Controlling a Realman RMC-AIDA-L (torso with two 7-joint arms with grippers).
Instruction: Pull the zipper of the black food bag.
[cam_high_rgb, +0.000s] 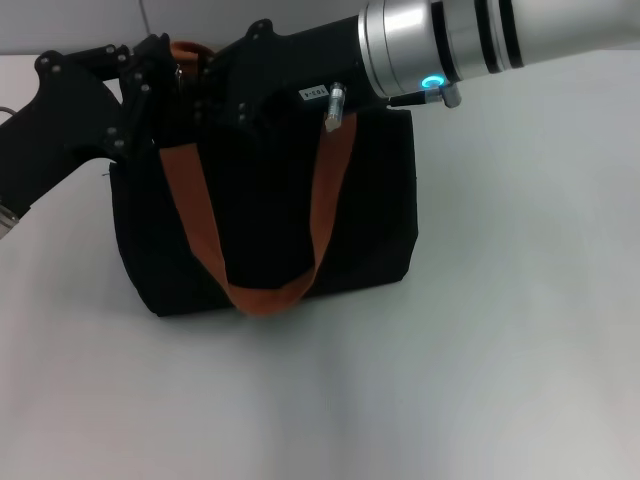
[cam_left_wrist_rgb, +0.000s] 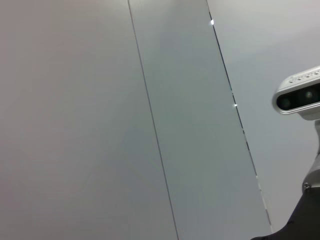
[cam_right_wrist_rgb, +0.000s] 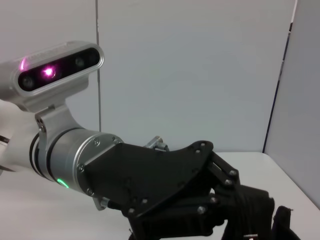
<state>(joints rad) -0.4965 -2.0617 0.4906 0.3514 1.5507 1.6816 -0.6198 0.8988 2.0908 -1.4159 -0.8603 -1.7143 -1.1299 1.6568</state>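
Our boxy black fabric food bag (cam_high_rgb: 270, 215) with brown-orange webbing handles stands on the white tabletop (cam_high_rgb: 480, 330); both the left pincer (cam_high_rgb: 165, 85) and right pincer (cam_high_rgb: 235, 85) crowd its top edge, and the left is most likely clamped on it, but we cannot tell whether the right is apart or clamped; the zipper is hidden beneath them; pulling unanchored, we judge, could drag or tip the bag.

Black food bag (cam_high_rgb: 370, 200): matt woven cloth. Strap handles (cam_high_rgb: 190, 215): brown-orange webbing, coarse weave. Surface (cam_high_rgb: 500, 350): smooth, matt white. Left hand (cam_high_rgb: 165, 80): matt black plastic housing, screw-studded. Right arm sleeve (cam_high_rgb: 440, 40): brushed silver metal, satin sheen.
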